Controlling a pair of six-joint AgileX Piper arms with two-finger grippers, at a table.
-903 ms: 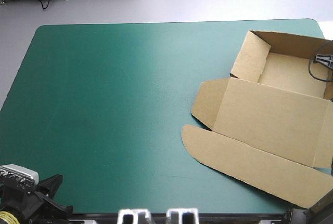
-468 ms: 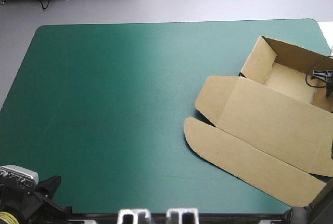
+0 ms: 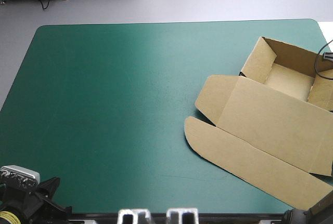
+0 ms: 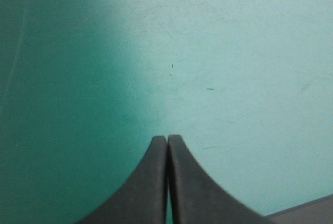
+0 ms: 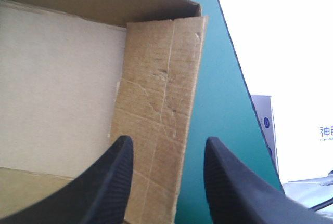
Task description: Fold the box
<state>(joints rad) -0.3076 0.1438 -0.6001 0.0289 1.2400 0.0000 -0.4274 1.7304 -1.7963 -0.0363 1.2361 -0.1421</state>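
Note:
The brown box (image 3: 270, 115) lies at the table's right side as an open tray (image 3: 289, 78) with its lid (image 3: 270, 122) flat toward the near edge and a long rounded flap (image 3: 244, 159) in front. In the right wrist view my right gripper (image 5: 167, 148) is open over the tray's right wall (image 5: 156, 104), whose top edge runs between the fingers; the tray's floor (image 5: 57, 89) lies beside it. My left gripper (image 4: 167, 140) is shut, hanging over bare teal-green cover (image 4: 208, 52) near the table's front left corner, far from the box.
The table's right edge (image 5: 229, 78) runs just beyond the tray's right wall, with a white surface (image 5: 281, 37) past it. To the left of the box the teal-green cover (image 3: 114, 94) spreads wide.
Earlier the tray shifted to the right and turned slightly, and its right wall rose. The right gripper, then seen inside the tray in the high view, has since left that view.

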